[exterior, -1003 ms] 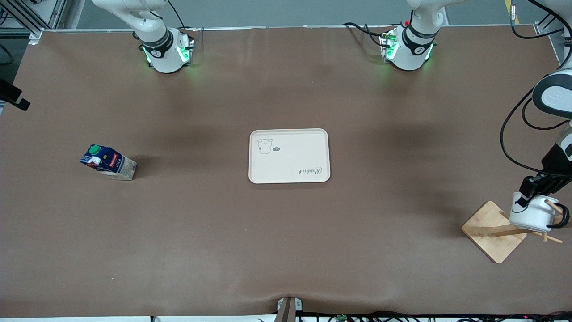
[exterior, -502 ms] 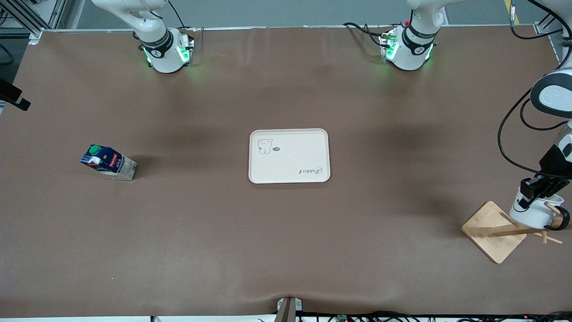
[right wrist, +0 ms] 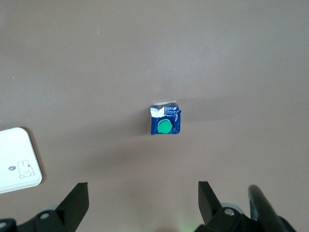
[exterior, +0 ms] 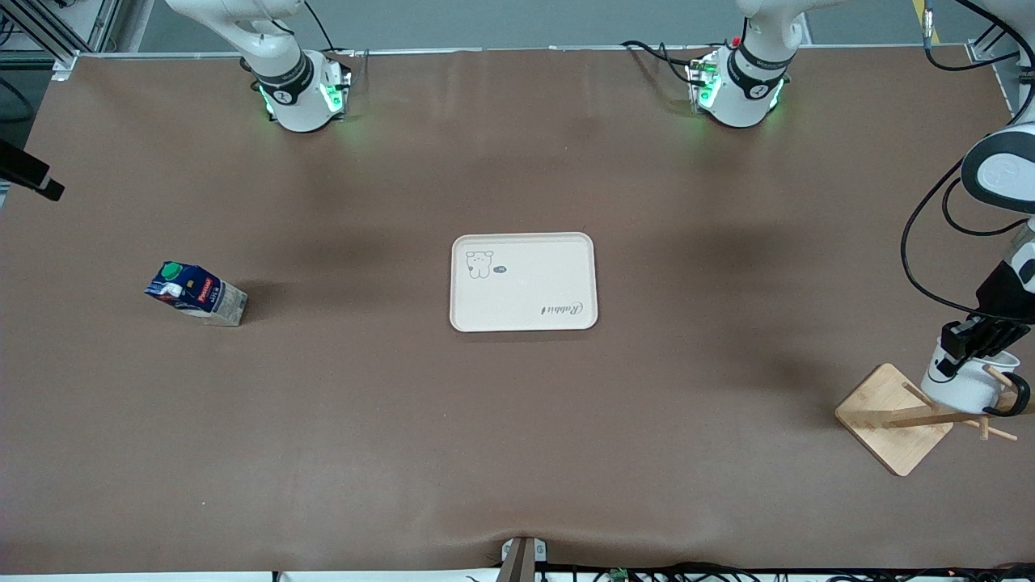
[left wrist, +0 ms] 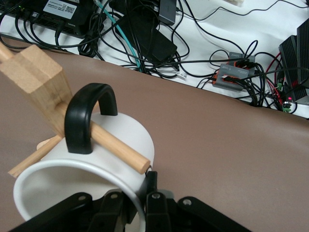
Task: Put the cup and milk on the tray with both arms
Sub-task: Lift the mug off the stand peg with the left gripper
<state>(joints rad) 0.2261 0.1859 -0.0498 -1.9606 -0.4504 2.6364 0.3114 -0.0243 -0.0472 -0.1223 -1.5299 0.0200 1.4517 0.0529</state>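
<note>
The white cup (exterior: 959, 389) hangs by its black handle (left wrist: 90, 117) on a peg of a wooden rack (exterior: 892, 418) at the left arm's end of the table. My left gripper (exterior: 976, 337) is shut on the cup's rim, one finger inside and one outside, as the left wrist view (left wrist: 137, 203) shows. The milk (exterior: 196, 294) stands toward the right arm's end. My right gripper (right wrist: 141, 193) is open and empty, high above the table, with the milk (right wrist: 165, 121) below it. The cream tray (exterior: 524, 281) lies empty mid-table, and its corner shows in the right wrist view (right wrist: 17, 159).
The rack's peg (left wrist: 118, 147) runs through the cup's handle, and its wooden post (left wrist: 36, 77) stands beside the cup. Cables and electronics (left wrist: 159, 29) lie off the table's edge near the rack. A black part (exterior: 28, 174) shows at the table's edge toward the right arm's end.
My left gripper has closed on the cup's rim. The milk and the tray have not moved.
</note>
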